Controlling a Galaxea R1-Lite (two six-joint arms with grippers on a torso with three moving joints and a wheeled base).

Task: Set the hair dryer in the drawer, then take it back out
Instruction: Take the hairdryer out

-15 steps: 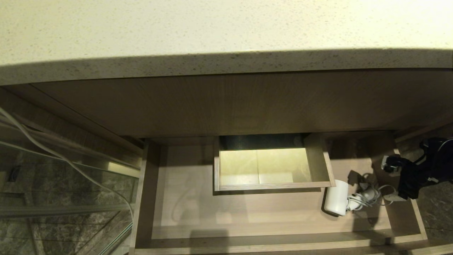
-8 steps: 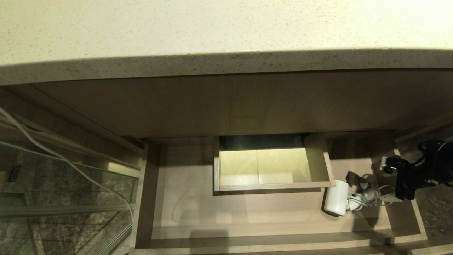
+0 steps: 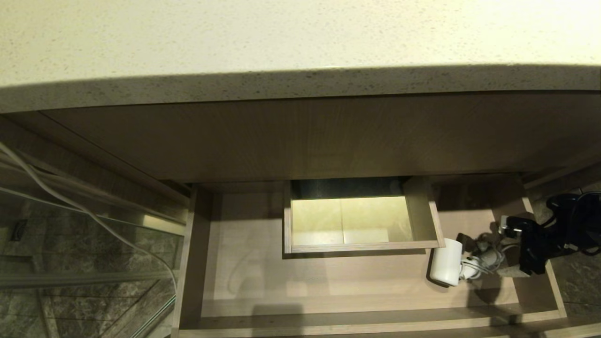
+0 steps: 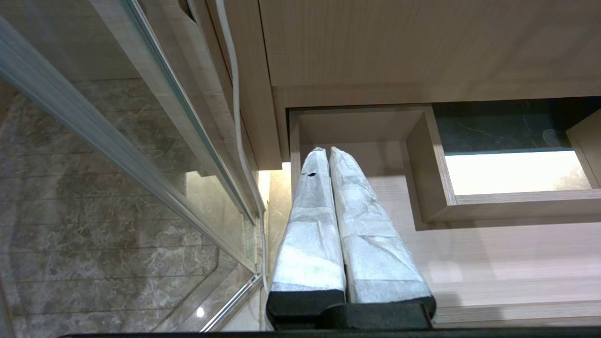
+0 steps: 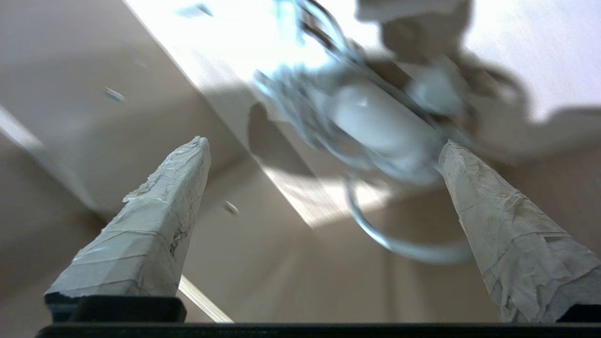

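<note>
So, head view: the small white hair dryer with cord wound round its handle (image 3: pixel 447 267) lies inside the wide light-brown wood-grain drawer (image 3: pixel 328 286), just right of its boxed rear notch (image 3: pixel 359 246). The right gripper (image 3: pixel 509 249) hangs beside the handle. Left wrist view: left gripper (image 4: pixel 324 155) pinched together, empty. Right wrist view: fingers (image 5: pixel 159 211) spread wide around the handle, not clamped.

The drawer (image 3: pixel 244 281) stands pulled out under the worktop (image 3: pixel 281 37). On its floor lies the dryer (image 3: pixel 447 267), on its side, just beside the boxed notch's (image 3: pixel 361 246) right corner.
</note>
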